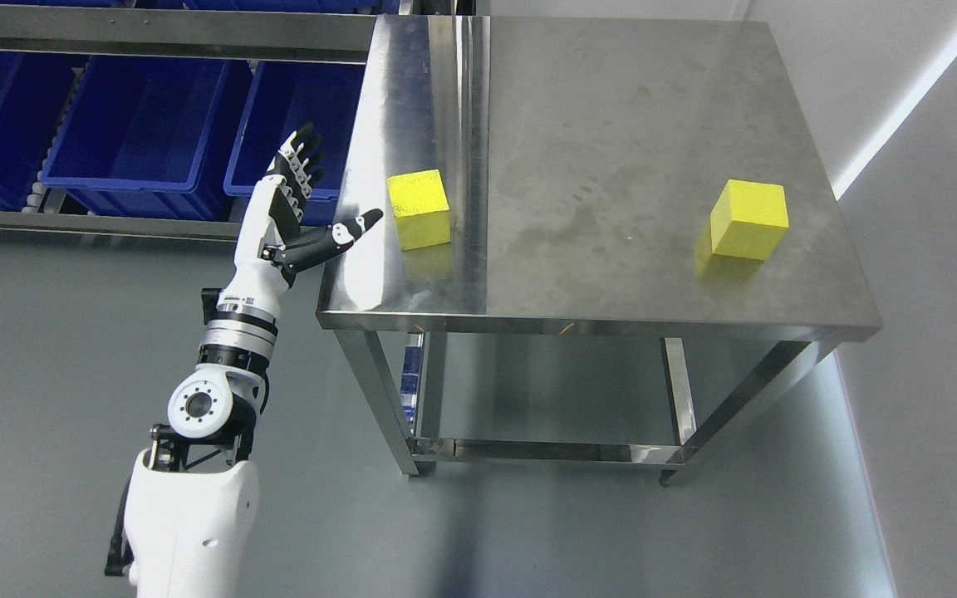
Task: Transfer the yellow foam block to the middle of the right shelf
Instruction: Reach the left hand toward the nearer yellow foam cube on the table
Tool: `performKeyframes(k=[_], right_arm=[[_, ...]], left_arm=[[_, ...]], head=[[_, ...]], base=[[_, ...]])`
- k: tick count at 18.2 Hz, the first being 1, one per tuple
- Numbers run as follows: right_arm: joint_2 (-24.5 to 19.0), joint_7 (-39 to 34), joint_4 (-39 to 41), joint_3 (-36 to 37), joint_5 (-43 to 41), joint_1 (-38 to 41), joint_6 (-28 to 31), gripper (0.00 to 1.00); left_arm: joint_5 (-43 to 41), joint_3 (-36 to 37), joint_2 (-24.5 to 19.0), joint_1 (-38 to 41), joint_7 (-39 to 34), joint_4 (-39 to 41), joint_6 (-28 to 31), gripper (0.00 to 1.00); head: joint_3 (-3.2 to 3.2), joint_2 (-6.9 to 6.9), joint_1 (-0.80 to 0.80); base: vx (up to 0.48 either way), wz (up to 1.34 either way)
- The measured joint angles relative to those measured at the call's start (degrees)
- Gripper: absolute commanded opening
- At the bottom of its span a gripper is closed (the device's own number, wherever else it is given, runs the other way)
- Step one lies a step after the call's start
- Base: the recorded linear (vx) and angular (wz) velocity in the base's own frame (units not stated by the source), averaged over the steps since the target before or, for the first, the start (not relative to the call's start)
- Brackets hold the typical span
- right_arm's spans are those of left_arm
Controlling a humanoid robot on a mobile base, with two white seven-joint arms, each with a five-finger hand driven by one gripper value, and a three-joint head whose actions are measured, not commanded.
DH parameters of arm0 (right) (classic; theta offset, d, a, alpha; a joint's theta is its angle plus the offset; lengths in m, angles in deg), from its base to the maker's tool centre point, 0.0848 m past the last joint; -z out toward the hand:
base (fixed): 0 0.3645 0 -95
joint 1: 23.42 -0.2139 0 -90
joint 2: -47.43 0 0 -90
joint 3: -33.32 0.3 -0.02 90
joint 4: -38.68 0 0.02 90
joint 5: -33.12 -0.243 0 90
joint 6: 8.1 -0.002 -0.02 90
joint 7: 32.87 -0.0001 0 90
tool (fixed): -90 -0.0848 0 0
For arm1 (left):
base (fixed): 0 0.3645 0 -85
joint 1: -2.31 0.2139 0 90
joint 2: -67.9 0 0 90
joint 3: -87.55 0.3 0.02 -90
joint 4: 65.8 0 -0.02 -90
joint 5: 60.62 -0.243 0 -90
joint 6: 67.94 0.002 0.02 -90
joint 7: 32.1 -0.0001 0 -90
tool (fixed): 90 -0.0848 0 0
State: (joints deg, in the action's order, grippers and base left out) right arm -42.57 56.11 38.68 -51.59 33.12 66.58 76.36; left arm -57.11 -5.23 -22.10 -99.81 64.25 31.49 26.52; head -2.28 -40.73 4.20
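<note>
The left hand (300, 203) is raised just left of the steel surface (611, 149), fingers spread and empty, thumb pointing at the near yellow block (419, 209). That cube sits flat, slightly turned; a second block (748, 218) rests far right.

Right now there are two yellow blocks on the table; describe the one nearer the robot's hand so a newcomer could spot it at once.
Find the steel table filling the middle of the picture, then its shinier left strip beside the blue bins. The yellow foam block sits there, just right of the left hand and its open fingers. The other yellow block lies far off near the table's right edge.
</note>
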Motion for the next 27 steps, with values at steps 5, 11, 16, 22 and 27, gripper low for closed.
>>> performKeyframes(k=[5,11,16,22,27], right_arm=[[0.0,0.0,0.0,0.0,0.0,0.0,0.0,1.0],[0.0,0.0,0.0,0.0,0.0,0.0,0.0,1.0],[0.0,0.0,0.0,0.0,0.0,0.0,0.0,1.0],[0.0,0.0,0.0,0.0,0.0,0.0,0.0,1.0],[0.0,0.0,0.0,0.0,0.0,0.0,0.0,1.0]], left_arm=[[0.0,-0.2,0.0,0.0,0.0,0.0,-0.1,1.0],[0.0,-1.1,-0.6,0.0,0.5,0.1,-2.8,1.0],[0.0,-1.4,-4.1,0.0,10.8,0.1,-6.8,1.0],[-0.1,-2.5,-9.8,2.2,16.0,-0.1,-8.9,1.0],[-1.9,-3.3,-12.2,1.7,16.4,-1.9,-9.1,1.0]], head=[[0.0,0.0,0.0],[0.0,0.0,0.0],[0.0,0.0,0.0],[0.0,0.0,0.0],[0.0,0.0,0.0]], base=[[0.0,0.0],[0.0,0.0],[0.0,0.0],[0.0,0.0],[0.0,0.0]])
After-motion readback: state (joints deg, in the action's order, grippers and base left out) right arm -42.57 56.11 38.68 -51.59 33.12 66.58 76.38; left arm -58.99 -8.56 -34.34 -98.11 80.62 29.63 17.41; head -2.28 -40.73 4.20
